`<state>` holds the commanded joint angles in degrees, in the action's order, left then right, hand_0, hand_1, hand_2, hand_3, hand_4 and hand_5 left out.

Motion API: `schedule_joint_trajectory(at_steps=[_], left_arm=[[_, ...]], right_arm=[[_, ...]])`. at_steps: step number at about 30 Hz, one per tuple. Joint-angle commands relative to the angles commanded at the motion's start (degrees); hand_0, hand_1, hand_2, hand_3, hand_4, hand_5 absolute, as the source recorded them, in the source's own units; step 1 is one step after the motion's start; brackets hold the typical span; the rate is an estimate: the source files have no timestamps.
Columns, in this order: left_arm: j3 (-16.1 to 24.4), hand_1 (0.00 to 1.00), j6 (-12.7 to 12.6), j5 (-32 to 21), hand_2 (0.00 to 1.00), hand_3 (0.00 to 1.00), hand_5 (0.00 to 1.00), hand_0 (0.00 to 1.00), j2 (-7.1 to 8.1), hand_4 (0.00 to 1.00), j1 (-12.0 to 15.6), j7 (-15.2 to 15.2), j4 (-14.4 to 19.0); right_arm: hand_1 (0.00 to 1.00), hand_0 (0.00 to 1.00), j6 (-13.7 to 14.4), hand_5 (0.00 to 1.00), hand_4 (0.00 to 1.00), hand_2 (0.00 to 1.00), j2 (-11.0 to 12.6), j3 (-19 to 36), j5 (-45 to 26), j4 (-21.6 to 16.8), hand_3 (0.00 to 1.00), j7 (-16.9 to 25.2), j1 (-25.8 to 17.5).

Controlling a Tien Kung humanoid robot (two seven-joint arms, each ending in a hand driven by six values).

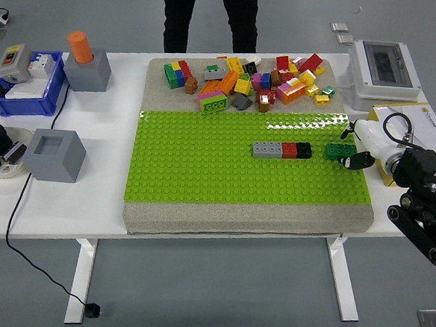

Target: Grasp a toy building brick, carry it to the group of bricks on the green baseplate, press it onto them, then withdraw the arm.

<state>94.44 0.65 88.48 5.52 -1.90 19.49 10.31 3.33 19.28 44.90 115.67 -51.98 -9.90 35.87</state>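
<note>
A green toy brick [341,150] sits at the right of the frame on the green baseplate [202,170], beside the open fingers of the robot's right hand [376,148]. Just left of it, apart, lies a row of grey, red and black bricks [282,150]. Loose bricks [246,82] are heaped at upper centre. A person [208,17] stands at the top.

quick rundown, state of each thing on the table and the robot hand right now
green brick: on the baseplate, apart from the row, at the right hand's fingers; not gripped
right hand: at the baseplate's right edge
brick row: grey, red, black, joined, pressed on
green baseplate: flat on the grey pad
loose brick pile: scattered on the pad behind the baseplate
orange cylinder: upright in a grey block
hollow grey block: empty
</note>
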Motion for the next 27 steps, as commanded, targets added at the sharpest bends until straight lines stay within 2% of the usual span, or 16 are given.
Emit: schedule_joint_trajectory(at_steps=[8, 27], left_arm=[[0.0, 0.778, 0.0, 0.0, 0.723, 0.44, 0.844, 0.784, -0.03, 0.998, 0.0, 0.1, 0.0], [0.0, 0.778, 0.0, -0.1, 0.723, 0.44, 0.84, 0.785, 0.07, 0.998, -0.2, -0.1, 0.0]], right_arm=[[0.74, 0.772, 0.0, 0.228, 0.786, 0.789, -0.3, -0.6, -0.6, 1.3, 0.647, 0.2, 0.4], [0.74, 0.77, 0.2, 0.215, 0.773, 0.787, -0.3, -0.5, -2.1, 1.7, 0.641, 0.5, 0.7]])
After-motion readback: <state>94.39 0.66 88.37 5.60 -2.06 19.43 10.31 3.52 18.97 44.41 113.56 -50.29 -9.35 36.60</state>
